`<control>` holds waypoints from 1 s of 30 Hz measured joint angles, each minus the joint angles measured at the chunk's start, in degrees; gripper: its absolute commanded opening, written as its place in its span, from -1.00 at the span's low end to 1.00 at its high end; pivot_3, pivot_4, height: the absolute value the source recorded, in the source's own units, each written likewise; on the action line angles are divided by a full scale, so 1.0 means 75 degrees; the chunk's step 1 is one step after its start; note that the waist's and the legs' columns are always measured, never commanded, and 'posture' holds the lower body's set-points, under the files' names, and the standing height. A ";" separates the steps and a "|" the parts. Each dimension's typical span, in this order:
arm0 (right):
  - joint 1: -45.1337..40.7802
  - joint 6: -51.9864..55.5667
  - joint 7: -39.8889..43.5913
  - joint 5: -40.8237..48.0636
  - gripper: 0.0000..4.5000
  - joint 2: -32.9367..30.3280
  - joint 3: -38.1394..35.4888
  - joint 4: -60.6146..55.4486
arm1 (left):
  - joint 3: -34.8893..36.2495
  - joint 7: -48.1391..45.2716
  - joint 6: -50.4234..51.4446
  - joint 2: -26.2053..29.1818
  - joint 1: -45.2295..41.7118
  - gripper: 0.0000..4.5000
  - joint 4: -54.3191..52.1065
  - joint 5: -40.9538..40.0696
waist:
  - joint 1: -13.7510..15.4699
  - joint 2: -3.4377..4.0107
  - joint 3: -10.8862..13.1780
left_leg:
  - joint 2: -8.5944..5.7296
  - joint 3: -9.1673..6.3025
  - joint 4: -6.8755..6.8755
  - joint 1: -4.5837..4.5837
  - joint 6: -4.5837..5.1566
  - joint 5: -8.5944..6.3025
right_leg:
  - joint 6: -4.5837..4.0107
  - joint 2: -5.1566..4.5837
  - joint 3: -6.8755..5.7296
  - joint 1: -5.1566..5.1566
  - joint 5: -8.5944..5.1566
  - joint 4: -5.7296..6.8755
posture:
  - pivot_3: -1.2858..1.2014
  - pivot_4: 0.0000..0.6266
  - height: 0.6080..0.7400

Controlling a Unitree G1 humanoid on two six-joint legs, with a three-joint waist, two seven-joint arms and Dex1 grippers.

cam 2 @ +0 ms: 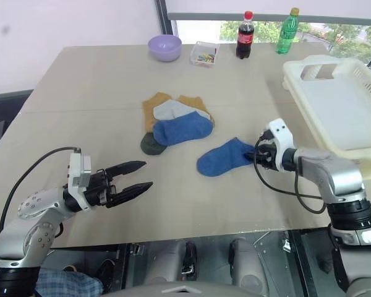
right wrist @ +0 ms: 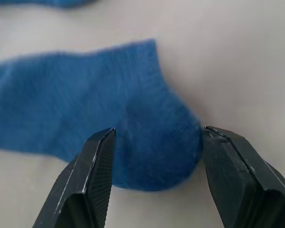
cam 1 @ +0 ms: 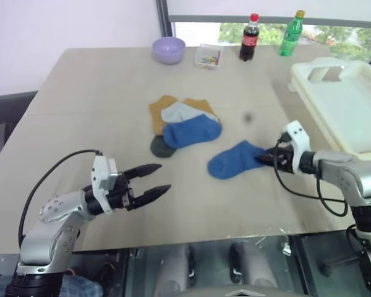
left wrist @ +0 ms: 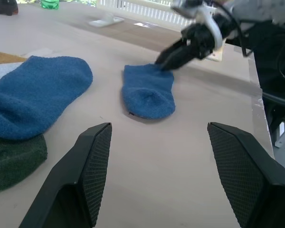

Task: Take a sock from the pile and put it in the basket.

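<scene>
The right gripper (cam 2: 257,154), released, straddles the heel of a lone blue sock (cam 2: 222,157) to pinch it for the basket (cam 2: 334,105); left gripper (cam 2: 135,176) waits open.

lilac bowl (cam 1: 168,49) | clear box (cam 1: 208,57) | cola bottle (cam 1: 250,38) | green bottle (cam 1: 291,33) | table (cam 1: 86,99) far edge

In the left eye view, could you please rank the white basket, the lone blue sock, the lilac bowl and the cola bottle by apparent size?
1. white basket
2. lone blue sock
3. lilac bowl and cola bottle: too alike to rank, both farther away.
</scene>
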 measured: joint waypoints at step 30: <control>0.0728 0.1307 0.0202 0.0508 0.20 -0.1190 -0.1094 -0.1527 | -0.0224 -0.0150 -0.0010 0.0003 -0.0184 0.53 0.0198 0.0149 | 0.0039 -0.0001 0.0000 | -0.0004 -0.0005 0.0001 -0.0001 0.0003 -0.0002 | -0.0001 -0.0005 -0.0001 0.0003 0.0000 -0.0004 | 0.03 -0.52 0.89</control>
